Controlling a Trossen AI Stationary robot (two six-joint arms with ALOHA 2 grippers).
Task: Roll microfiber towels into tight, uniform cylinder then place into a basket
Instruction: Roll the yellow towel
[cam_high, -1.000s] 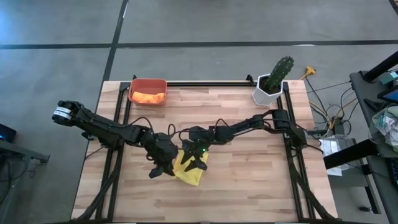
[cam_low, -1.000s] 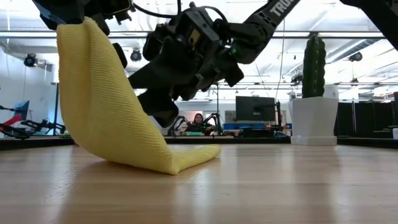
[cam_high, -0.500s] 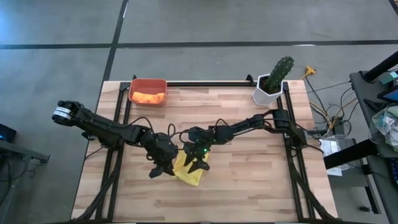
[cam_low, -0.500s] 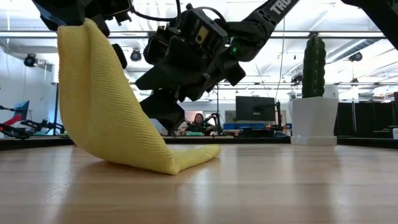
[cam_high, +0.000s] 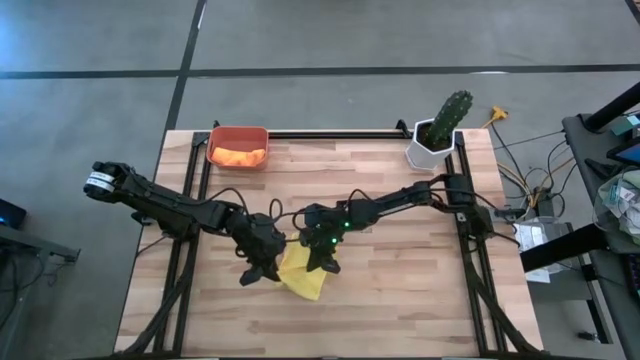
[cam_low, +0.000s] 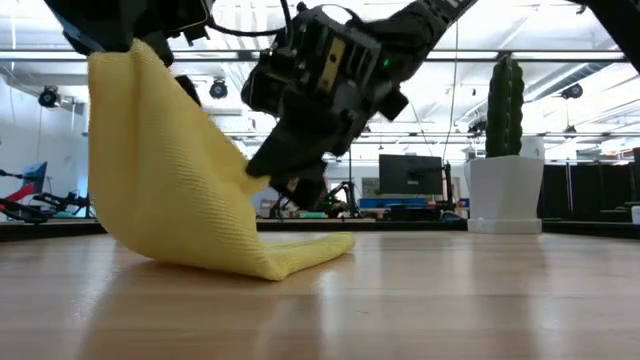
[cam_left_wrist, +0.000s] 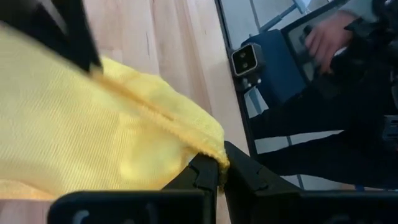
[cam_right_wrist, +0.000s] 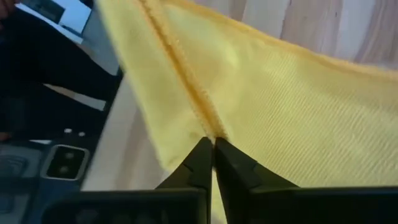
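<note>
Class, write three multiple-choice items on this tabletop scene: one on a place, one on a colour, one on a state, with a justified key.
1. Where is the small red-orange plastic basket?
A. far left corner of the wooden table
B. near right corner
C. table centre

2. What colour is the gripped microfiber towel?
A. blue
B. yellow
C. white

3. How does the right gripper stand?
A. wide open
B. out of view
C. shut on the towel's hem

Key: 1 A, the high view shows it there. 2 B, every view shows yellow. 3 C, its wrist view shows fingers pinching the hem.

Both arms reach to mid-table, left gripper (cam_high: 262, 270) and right gripper (cam_high: 322, 262) fingers pinched closed.
</note>
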